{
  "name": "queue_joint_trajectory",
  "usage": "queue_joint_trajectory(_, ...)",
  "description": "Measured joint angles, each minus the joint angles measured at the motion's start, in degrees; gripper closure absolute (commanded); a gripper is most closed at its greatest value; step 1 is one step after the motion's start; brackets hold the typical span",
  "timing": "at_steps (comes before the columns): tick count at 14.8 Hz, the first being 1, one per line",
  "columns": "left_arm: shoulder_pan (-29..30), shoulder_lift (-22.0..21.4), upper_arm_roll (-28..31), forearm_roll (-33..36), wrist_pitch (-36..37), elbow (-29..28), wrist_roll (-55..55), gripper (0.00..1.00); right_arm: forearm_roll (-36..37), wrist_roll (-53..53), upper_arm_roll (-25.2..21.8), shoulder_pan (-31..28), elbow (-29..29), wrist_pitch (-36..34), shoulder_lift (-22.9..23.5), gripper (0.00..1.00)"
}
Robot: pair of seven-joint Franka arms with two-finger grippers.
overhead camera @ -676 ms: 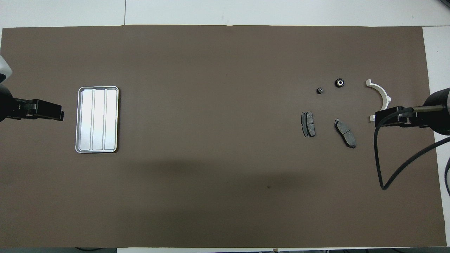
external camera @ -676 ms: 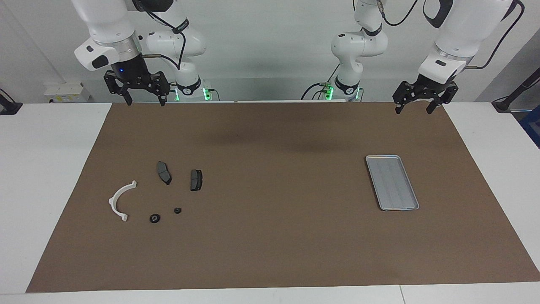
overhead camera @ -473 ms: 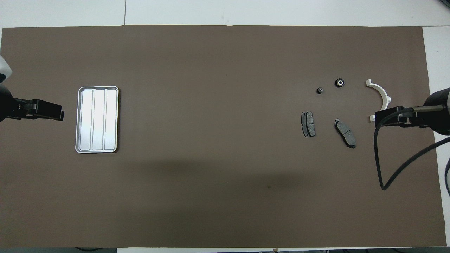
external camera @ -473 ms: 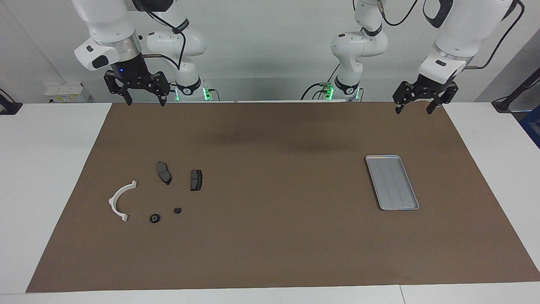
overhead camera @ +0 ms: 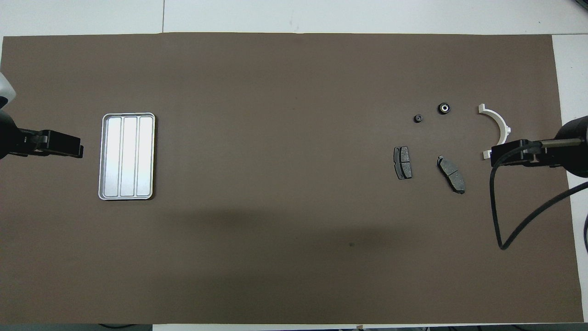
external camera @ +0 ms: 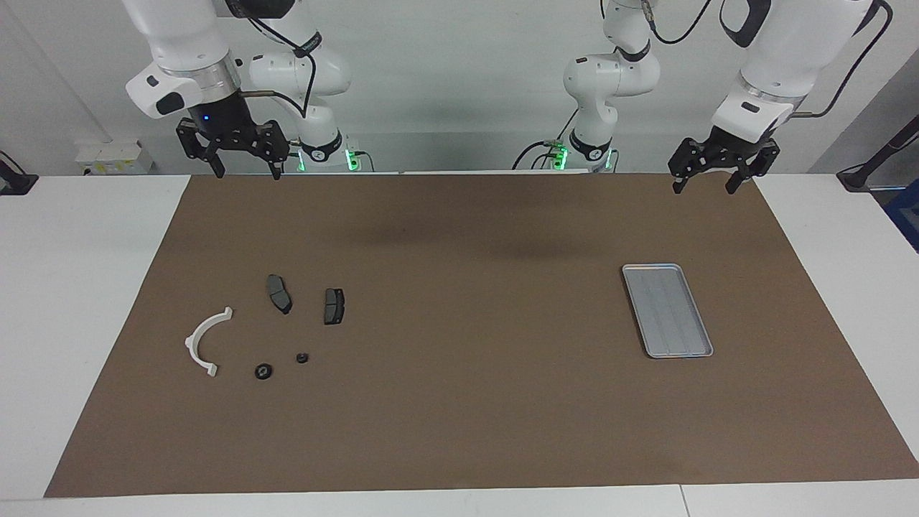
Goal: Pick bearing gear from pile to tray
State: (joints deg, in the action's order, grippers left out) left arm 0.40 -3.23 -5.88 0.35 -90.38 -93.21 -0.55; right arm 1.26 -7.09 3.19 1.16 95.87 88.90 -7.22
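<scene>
Brown matting [external camera: 474, 402] is covering most of the white surface [external camera: 79, 287], with a pale wall rising at the robots' end. Toward the right arm's end of the surface, the pile is lying loosely scattered on the mat. Its white curved bracket [external camera: 204, 342] is resting nearest that end, with 2 dark grey plates [external camera: 279, 293] [external camera: 334, 306] lying nearer to the robots than the 2 small black rings. The larger ring [external camera: 263, 371] is sitting just beside the bracket's tip that lies farthest from the robots, and the smaller ring [external camera: 302, 357] is lying near it, toward the middle of the mat. None of these parts are touching each other.

Well apart from them, toward the left arm's end, the silver tray [external camera: 632, 301] is lying flat on the mat, its lengthwise ridges showing and nothing resting in it.

Both arms are waiting above the two ends of the mat. The right tool [external camera: 244, 171] is hanging in the air over the mat at the right arm's end, its 2 fingers spread apart and gripping nothing. The left tool [external camera: 702, 185] is hanging likewise over the mat at the left arm's end, fingers spread and holding nothing. In the overhead view the right tool [overhead camera: 496, 156] is overlapping one end of the bracket, yet the facing view is showing it raised well clear of the pile.
</scene>
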Motion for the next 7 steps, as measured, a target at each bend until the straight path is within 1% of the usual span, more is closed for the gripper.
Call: queue_joint_trajectory(7,0.0,0.0,0.0,0.0,0.0,0.0,0.0,0.00,0.0,0.9,-0.1,0.0,0.0,0.0,-0.5,0.00)
